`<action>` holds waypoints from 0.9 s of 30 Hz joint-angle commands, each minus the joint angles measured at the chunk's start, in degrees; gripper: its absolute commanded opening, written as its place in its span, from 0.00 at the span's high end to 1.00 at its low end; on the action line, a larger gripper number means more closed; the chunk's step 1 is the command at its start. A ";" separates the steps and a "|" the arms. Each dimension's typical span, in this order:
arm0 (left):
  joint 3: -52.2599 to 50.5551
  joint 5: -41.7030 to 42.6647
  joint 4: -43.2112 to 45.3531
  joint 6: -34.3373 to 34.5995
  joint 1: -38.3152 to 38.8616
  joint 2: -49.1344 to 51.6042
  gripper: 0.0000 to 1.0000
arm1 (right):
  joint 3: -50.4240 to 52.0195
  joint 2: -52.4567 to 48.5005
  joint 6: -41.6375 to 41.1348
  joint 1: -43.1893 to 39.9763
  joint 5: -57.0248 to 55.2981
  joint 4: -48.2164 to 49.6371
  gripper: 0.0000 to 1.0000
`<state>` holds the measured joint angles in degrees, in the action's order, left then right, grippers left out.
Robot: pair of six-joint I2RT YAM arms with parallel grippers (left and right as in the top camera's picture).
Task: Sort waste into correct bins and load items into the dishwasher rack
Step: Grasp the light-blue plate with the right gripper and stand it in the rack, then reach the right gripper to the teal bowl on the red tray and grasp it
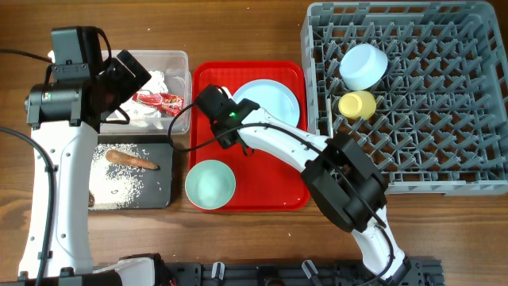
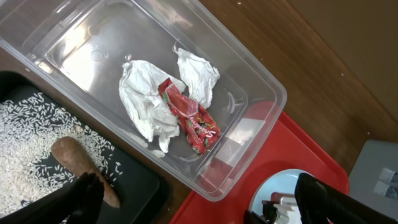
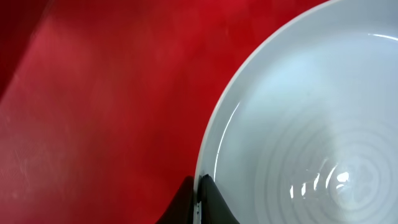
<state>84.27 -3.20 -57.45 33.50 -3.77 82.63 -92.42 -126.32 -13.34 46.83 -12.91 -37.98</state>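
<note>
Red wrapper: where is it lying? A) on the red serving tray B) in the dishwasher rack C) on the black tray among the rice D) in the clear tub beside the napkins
D: the red wrapper lies inside the clear tub, touching the crumpled napkins.

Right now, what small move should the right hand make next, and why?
Probably lift the pale blue plate slightly off the red tray: the right hand appears pinched shut on its rim, and the dishwasher rack has free pegs.
</note>
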 commanded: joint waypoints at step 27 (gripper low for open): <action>0.07 -0.94 0.13 -0.26 -0.26 -0.17 0.00 | 1.22 14.01 -19.93 -55.15 85.94 17.77 0.96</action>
<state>84.27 -3.22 -57.43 33.50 -3.77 82.63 -91.20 -111.59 -30.87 -9.26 76.09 -19.25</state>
